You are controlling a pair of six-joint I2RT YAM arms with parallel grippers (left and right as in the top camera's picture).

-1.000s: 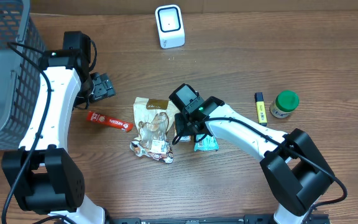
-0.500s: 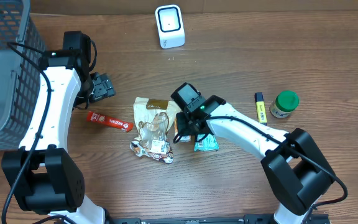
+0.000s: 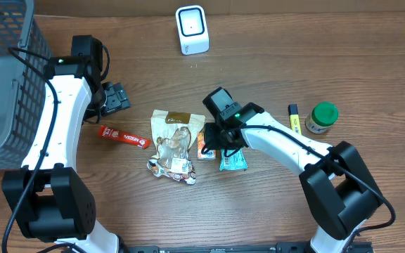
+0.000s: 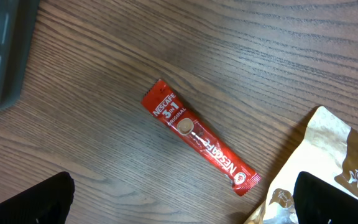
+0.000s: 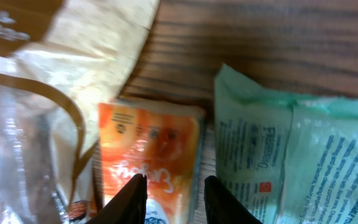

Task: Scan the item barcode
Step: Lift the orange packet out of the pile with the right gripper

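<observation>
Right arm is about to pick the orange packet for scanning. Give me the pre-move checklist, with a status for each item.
1. Right end effector over the orange packet: ok; its fingers straddle the packet's right edge.
2. Jaws apart, nothing held: ok.
3. Packet free of neighbours: not ok; the bag meets its left side and the teal packet lies close on its right.
4. Barcode side known: cannot tell; the print is blurred.
5. Scanner upright and unobstructed: ok.
6. Left end effector out of the way: ok; open above the red stick.
</observation>
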